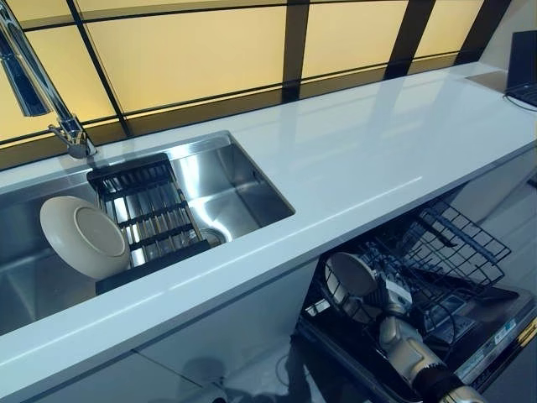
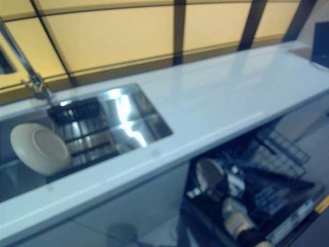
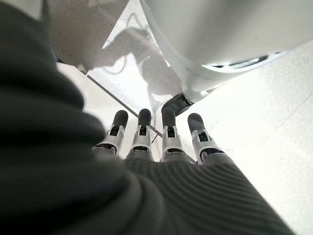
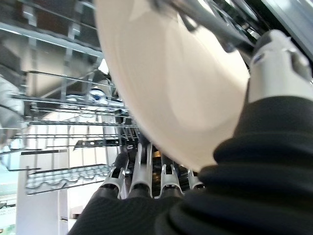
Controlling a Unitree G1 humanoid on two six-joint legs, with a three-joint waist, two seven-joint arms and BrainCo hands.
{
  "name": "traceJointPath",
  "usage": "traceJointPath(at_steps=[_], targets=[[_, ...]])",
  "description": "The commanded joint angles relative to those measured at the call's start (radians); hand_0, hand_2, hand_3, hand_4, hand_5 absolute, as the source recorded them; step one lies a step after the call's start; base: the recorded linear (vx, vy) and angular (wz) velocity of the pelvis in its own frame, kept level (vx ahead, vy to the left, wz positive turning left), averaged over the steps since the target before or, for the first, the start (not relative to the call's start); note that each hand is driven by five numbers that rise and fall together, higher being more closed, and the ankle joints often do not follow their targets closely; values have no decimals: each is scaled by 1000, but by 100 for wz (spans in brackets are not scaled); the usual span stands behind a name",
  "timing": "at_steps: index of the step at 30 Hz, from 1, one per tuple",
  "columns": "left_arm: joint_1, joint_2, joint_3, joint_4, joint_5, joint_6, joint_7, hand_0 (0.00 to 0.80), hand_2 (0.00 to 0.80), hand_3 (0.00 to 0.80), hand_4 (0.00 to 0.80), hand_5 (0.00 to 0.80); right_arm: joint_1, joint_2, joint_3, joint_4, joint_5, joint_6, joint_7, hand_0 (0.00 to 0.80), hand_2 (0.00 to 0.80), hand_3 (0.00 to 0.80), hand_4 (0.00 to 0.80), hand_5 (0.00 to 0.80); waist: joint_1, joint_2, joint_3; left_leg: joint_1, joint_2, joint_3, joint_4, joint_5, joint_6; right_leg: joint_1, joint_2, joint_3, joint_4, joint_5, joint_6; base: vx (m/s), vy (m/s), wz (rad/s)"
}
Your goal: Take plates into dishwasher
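Closest in, low at the right, the robot's right hand (image 1: pixel 382 295) reaches down into the open dishwasher (image 1: pixel 503 332), its fingers (image 4: pixel 142 169) and thumb wide open at a cream plate (image 4: pixel 171 88). The plate stands on edge among the wires of the pulled-out dark rack (image 1: pixel 457 243), just under the lip of the surface. In the right wrist view the plate fills the upper middle of the frame, with the rack wires running behind and below it.

The white surface (image 1: pixel 377 151) is long and glossy and runs from the near left corner away to the far right. Set into its left part is a steel sink (image 1: pixel 235 189). A dark slatted drying tray (image 1: pixel 147 210) sits across the sink, and a second cream plate (image 1: pixel 84 238) leans on its edge against the tray's left side, its underside turned up towards the room. A chrome tap (image 1: pixel 42 84) rises behind the sink at the far left.

Behind the surface the wall is made of glowing yellow panels (image 1: pixel 193 50) split by dark bars. At the far right end a dark laptop (image 1: pixel 524 67) rests on the surface.

The left hand (image 3: pixel 161 142) shows only in its own wrist view, its fingers straight and slightly apart, holding nothing, over a pale floor (image 3: pixel 264 127).
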Motion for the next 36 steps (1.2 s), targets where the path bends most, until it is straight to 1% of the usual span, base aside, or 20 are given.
traceJointPath(at_steps=[1,3,7,13,17,20,21,22,24,27,28,31,33,34,36], targets=[[-15,3,22,11,3,-1,18,0,0,0,0,0,23,-59,-69,-96,23,-66,-21,0,0,0,0,0,0,-20,10,65,-39,57,-4,-129,69,-102,22,25,124,-13,-56,21,-23,-13],[8,6,44,0,13,2,19,0,0,0,0,0,89,-61,-116,-153,47,-92,-11,0,0,0,0,0,-12,-27,1,76,-34,65,-4,-132,69,-94,27,32,119,-12,-54,23,-25,-18],[31,6,60,-5,18,3,21,0,0,0,0,0,165,-71,-172,-214,73,-137,2,0,0,0,0,0,-28,-35,-13,89,-28,79,-4,-136,69,-80,32,39,111,-12,-53,24,-14,-8],[73,-1,98,-2,16,-4,27,0,0,0,0,0,290,-98,-280,-358,128,-198,78,0,0,0,0,0,-62,-46,-39,119,-17,109,-4,-142,66,-55,40,55,100,-14,-52,42,6,-15],[94,-9,118,11,7,-7,34,0,0,0,0,0,356,-105,-358,-451,223,-246,133,0,0,0,0,0,-85,-51,-56,139,-11,125,-4,-146,64,-37,44,65,97,-20,-54,51,17,-12],[102,-10,124,10,-3,0,35,0,0,0,0,0,376,-102,-397,-487,331,-286,172,0,0,0,0,0,-94,-51,-66,149,-9,132,-4,-149,63,-28,44,67,96,-24,-56,44,19,-4],[109,-10,130,14,-7,-3,33,0,0,0,0,0,385,-104,-425,-517,414,-307,202,0,0,0,0,0,-97,-52,-73,154,-8,136,-4,-149,62,-20,44,66,94,-26,-56,56,23,-4],[111,-9,131,16,-10,-4,33,0,0,0,0,0,386,-104,-432,-525,432,-311,207,0,0,0,0,0,-97,-53,-75,155,-8,138,-4,-150,62,-18,44,66,93,-26,-57,57,19,-7],[116,-11,129,23,-21,-7,38,0,0,0,0,0,380,-101,-457,-551,497,-339,229,0,0,0,0,0,-98,-55,-83,161,-7,141,-4,-152,61,-8,44,63,89,-28,-58,48,11,-11],[119,-12,124,36,-29,-9,41,0,0,0,0,0,369,-104,-476,-577,537,-358,240,0,0,0,0,0,-96,-55,-93,166,-8,141,-4,-155,61,-2,44,61,87,-31,-60,45,12,-5],[121,-11,122,52,-37,-17,40,0,0,0,0,0,357,-108,-487,-602,594,-377,247,0,0,0,0,0,-94,-56,-98,170,-10,139,-4,-156,60,4,45,60,81,-30,-61,73,24,1],[126,-13,120,78,-45,-33,39,0,0,0,0,0,335,-109,-496,-633,684,-403,279,0,0,0,0,0,-89,-57,-105,173,-14,134,-4,-159,60,11,45,60,73,-29,-65,58,30,2],[131,-15,112,86,-53,-40,42,0,0,0,0,0,323,-106,-495,-648,715,-428,300,0,0,0,0,0,-85,-57,-108,174,-16,130,-4,-160,60,12,46,60,70,-29,-66,68,50,2],[137,-17,115,90,-58,-41,42,0,0,0,0,0,311,-111,-495,-676,755,-442,327,0,0,0,0,0,-80,-58,-112,175,-19,126,-4,-161,61,16,46,60,67,-29,-68,89,66,5],[143,-22,114,104,-66,-51,46,0,0,0,0,0,285,-119,-491,-693,752,-472,356,0,0,0,0,0,-73,-59,-116,178,-24,120,-2,-164,63,20,44,59,66,-31,-70,98,81,10]])
